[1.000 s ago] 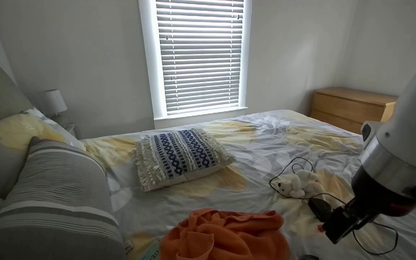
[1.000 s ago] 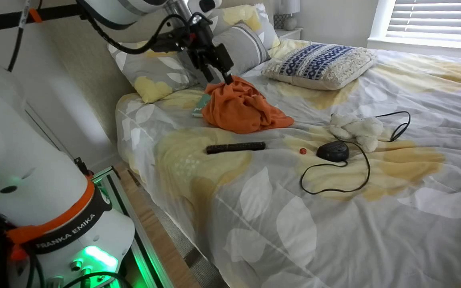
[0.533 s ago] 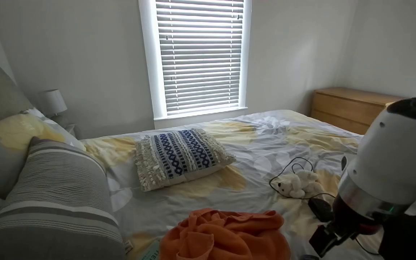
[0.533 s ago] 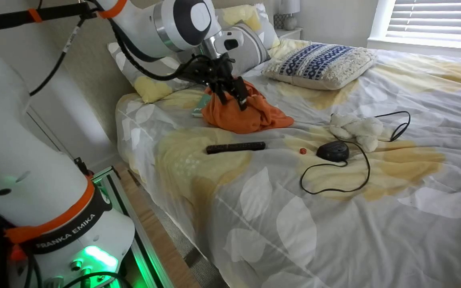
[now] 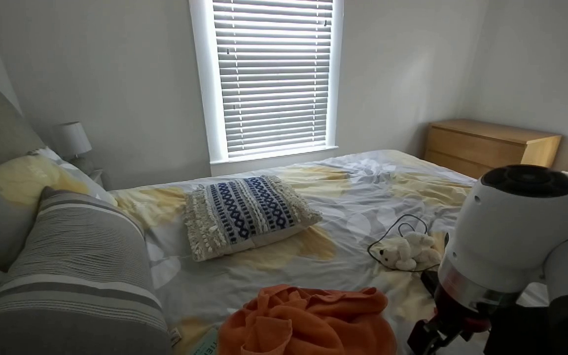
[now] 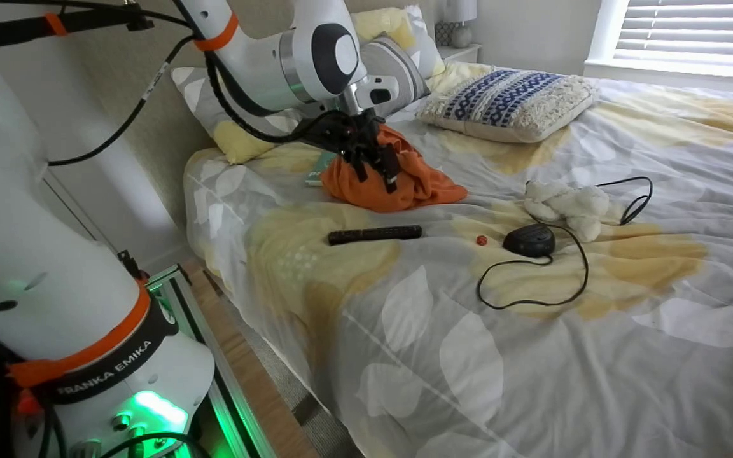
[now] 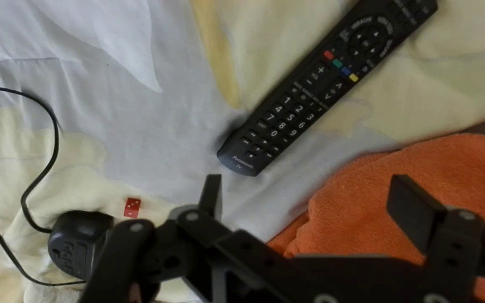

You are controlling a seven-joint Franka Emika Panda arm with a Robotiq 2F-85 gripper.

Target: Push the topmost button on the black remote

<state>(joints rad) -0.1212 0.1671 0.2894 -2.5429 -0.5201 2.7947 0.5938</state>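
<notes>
The gripper (image 7: 307, 198) is hovering above the bed (image 6: 564, 381) — its fingers (image 7: 413, 214) standing wide apart. The black remote (image 6: 375, 235) is lying toward the edge nearest the robot base (image 6: 175, 356), near the orange cloth (image 6: 420, 191).

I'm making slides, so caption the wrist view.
Open gripper over bedding, not yet touching the black remote; red die, corded device and orange cloth nearby.

2 exterior views look across bed (image 6: 570, 369), sharing window (image 5: 276, 79); wrist view, nearer, faces down onto remote (image 7: 326, 85).
</notes>
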